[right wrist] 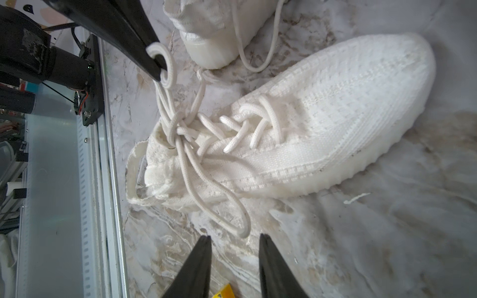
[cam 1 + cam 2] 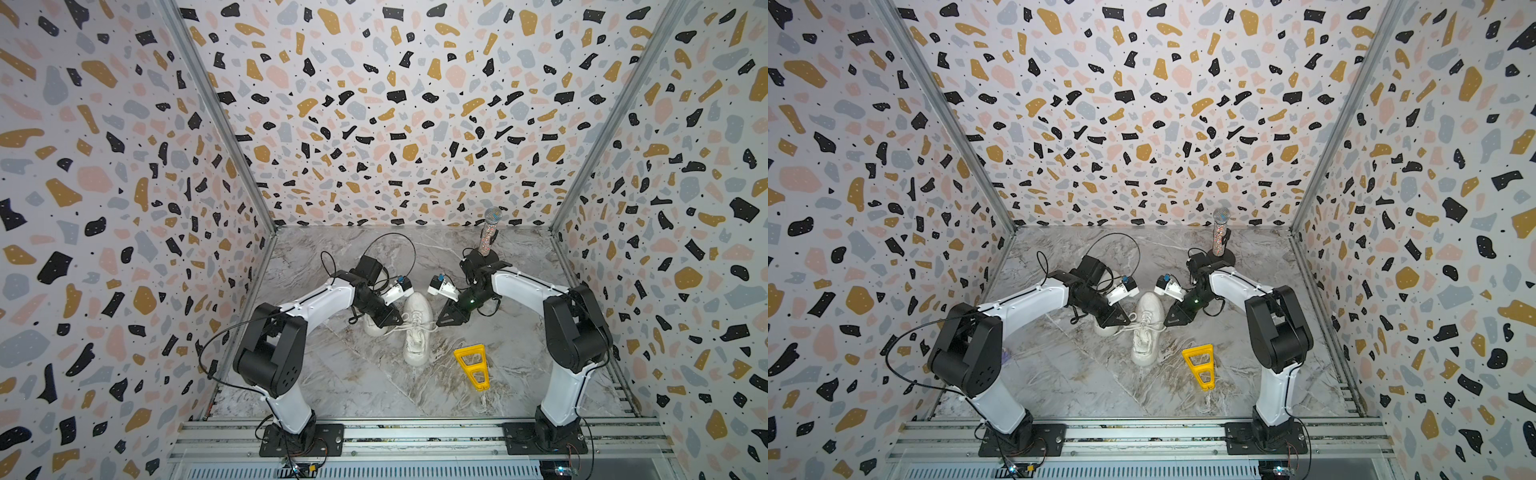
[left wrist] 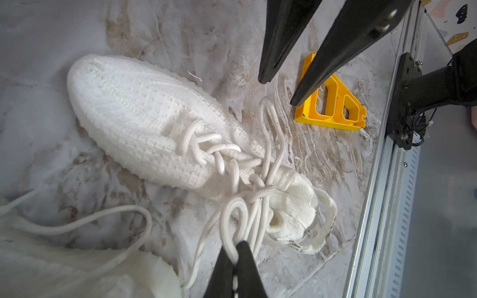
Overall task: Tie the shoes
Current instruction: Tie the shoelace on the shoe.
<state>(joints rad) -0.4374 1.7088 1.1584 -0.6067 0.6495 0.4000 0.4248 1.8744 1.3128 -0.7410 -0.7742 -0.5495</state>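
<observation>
Left end effector (image 3: 235,251) pinching lace loop (image 3: 224,227), clear in wrist views only, right end effector (image 1: 234,236) spread

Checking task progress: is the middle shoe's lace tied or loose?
Tied: a bow knot sits at the shoe's collar. The left gripper pinches one loop; the other loop lies free by the open right gripper.

Two white shoes (image 2: 417,332), one yellow triangular frame (image 2: 471,365), one glittery microphone (image 2: 490,232) and two robot arms (image 2: 316,299).

White knit shoe (image 3: 144,121) lies upright, laces (image 3: 260,191) bow-knotted; second shoe (image 1: 214,31) beside, seemingly untied.
</observation>
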